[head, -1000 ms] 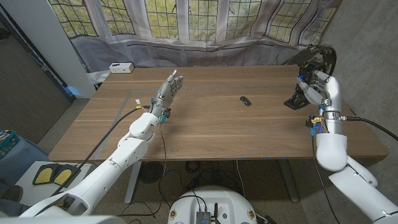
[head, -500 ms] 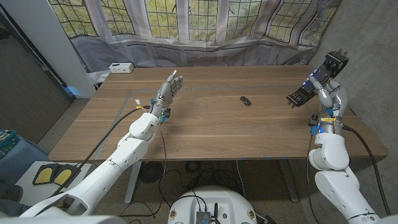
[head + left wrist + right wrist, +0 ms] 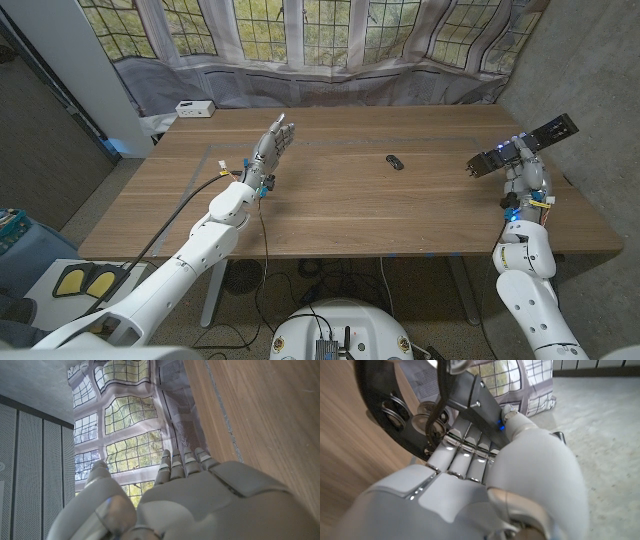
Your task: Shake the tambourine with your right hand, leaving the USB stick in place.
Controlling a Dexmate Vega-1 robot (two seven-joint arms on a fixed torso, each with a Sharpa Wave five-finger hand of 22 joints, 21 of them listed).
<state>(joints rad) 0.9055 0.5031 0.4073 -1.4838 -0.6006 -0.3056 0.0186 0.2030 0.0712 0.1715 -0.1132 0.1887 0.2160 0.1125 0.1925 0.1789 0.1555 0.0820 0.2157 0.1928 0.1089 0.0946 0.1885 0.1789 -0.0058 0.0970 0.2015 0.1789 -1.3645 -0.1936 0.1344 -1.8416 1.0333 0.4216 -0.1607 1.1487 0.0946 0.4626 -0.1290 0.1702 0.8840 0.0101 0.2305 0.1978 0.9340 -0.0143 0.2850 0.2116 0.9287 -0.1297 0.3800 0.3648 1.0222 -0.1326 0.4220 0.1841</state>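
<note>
Right robot hand (image 3: pixel 518 160) has the black tambourine (image 3: pixel 520 145) clutched and raised off the table (image 3: pixel 350 215) out at 3 o'clock. The USB stick (image 3: pixel 396 161) lies just past table centre, toward 1 o'clock. Left robot hand (image 3: pixel 272 143) stands at 10 o'clock, fingers straight, holding nothing.

This looks like a robot test room or lab. A plain wooden surface (image 3: pixel 340 200) stands on a bare concrete floor (image 3: pixel 110 190); a printed fabric backdrop of leaded windows (image 3: pixel 330 40) hangs behind its far edge, beside grey perforated wall panels (image 3: pixel 30 460). Yellow-and-black pads lie on a white surface.
</note>
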